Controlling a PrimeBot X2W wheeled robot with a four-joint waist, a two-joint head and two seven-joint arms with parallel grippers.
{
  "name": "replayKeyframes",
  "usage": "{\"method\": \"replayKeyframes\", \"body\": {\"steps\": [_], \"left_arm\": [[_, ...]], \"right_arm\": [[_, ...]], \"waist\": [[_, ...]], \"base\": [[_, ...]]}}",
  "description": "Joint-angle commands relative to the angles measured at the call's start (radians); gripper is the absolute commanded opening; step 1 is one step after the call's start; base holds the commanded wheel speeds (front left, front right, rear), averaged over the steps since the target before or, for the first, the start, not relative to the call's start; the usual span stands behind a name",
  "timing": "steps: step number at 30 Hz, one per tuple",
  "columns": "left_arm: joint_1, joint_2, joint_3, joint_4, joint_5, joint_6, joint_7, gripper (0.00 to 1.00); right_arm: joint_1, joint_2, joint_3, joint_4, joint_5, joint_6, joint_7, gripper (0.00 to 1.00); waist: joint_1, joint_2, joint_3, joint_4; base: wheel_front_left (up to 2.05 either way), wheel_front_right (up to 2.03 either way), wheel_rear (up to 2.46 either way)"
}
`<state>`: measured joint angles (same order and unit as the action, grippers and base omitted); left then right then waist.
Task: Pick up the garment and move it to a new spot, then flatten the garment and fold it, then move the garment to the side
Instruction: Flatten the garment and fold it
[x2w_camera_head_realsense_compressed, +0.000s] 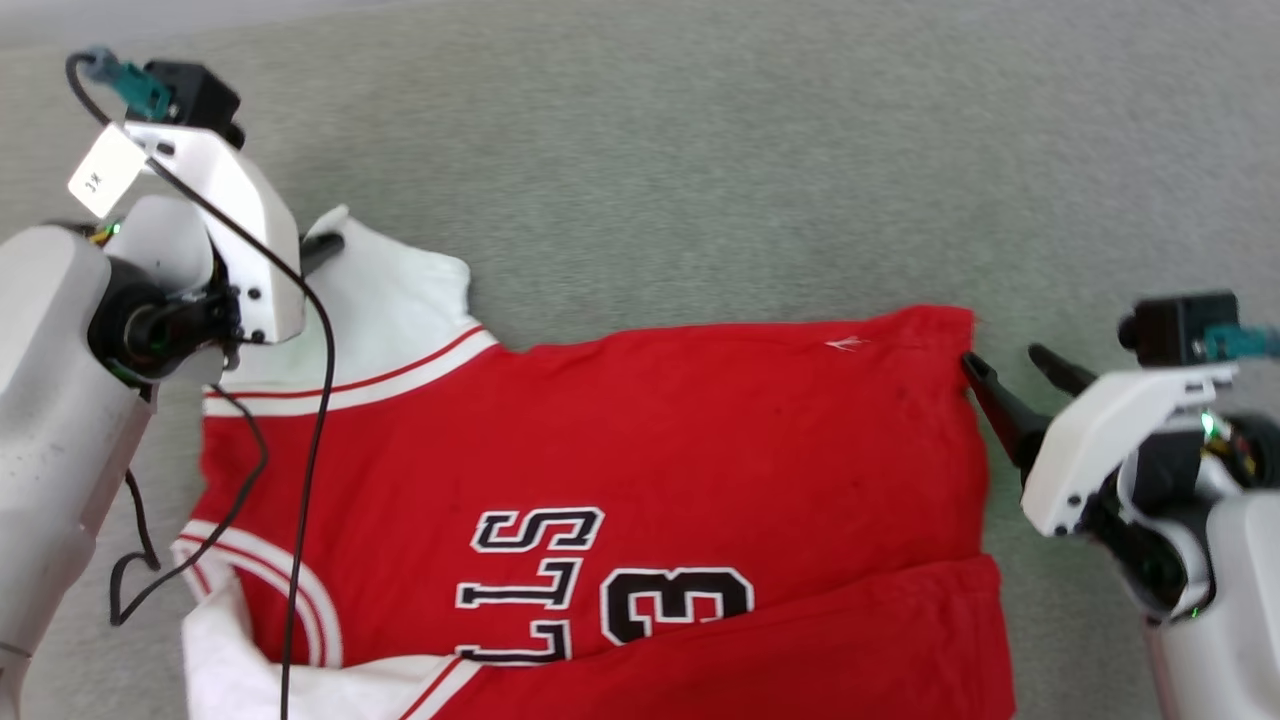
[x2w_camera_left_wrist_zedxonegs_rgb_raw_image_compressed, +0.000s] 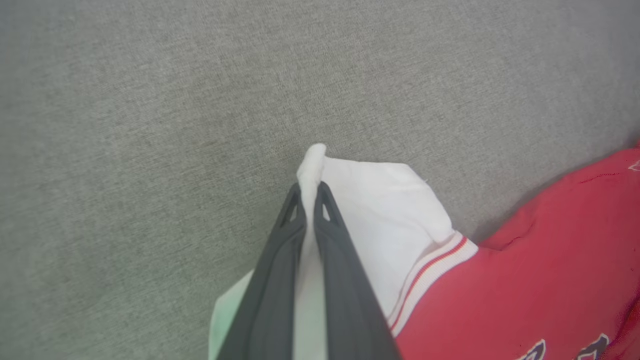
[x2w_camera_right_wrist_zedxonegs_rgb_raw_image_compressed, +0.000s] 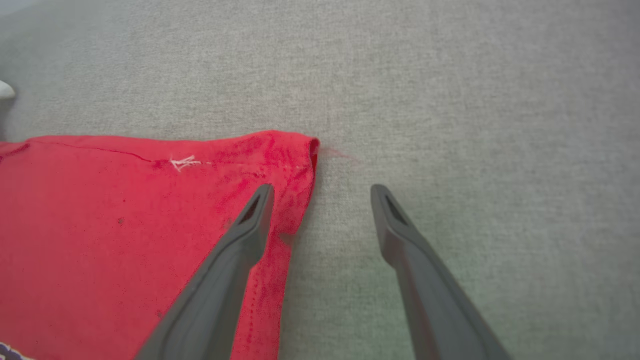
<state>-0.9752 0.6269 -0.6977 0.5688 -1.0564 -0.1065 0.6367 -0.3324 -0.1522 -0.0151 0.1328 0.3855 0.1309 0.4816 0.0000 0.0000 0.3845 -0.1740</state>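
The left hand (x2w_camera_left_wrist_zedxonegs_rgb_raw_image_compressed: 310, 188) pinched the white sleeve (x2w_camera_left_wrist_zedxonegs_rgb_raw_image_compressed: 395, 210) of the garment (x2w_camera_head_realsense_compressed: 650, 430); the right hand (x2w_camera_right_wrist_zedxonegs_rgb_raw_image_compressed: 322, 189), wide, straddled its hem corner (x2w_camera_right_wrist_zedxonegs_rgb_raw_image_compressed: 295, 150), seemingly for a two-ended lift

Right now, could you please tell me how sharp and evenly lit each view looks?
Head view: soft, even light, no glare, garment lettering crisp. Left wrist view: the left fingers blur toward the bottom edge, and the white sleeve there takes a greenish tint. Right wrist view: hem stitching sharp, right fingers soft near the lens.

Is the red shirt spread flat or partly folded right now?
Partly folded. The shirt has its near edge flapped over, a red layer covering part of the lettering.
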Motion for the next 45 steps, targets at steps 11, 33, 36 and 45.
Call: {"method": "replayKeyframes", "body": {"steps": [11, 33, 36, 45], "left_arm": [[-0.047, -0.024, -0.016, -0.102, 0.013, -0.018, -0.054, 0.0], [0.117, -0.002, 0.028, -0.107, -0.005, -0.006, -0.29, 0.0], [0.216, 0.02, 0.036, -0.151, -0.023, 0.019, -0.327, 0.0], [0.547, 0.054, 0.004, -0.313, -0.077, 0.123, -0.37, 0.0]], "right_arm": [[-0.177, -0.122, 0.118, 0.144, 0.018, 0.0, 0.346, 1.0], [-0.129, -0.113, -0.024, 0.046, -0.029, -0.001, 0.289, 0.0], [-0.048, -0.098, -0.04, 0.009, -0.035, -0.001, 0.271, 0.0], [0.203, -0.045, -0.102, -0.049, -0.02, -0.001, 0.236, 0.0]], "waist": [[0.0, 0.0, 0.001, 0.132], [0.0, 0.0, -0.126, 0.171], [0.0, 0.0, -0.168, 0.18], [0.0, 0.0, -0.263, 0.225]], "base": [[0.0, 0.0, 0.0], [0.0, 0.0, 0.0], [0.0, 0.0, 0.0], [0.0, 0.0, 0.0]]}}
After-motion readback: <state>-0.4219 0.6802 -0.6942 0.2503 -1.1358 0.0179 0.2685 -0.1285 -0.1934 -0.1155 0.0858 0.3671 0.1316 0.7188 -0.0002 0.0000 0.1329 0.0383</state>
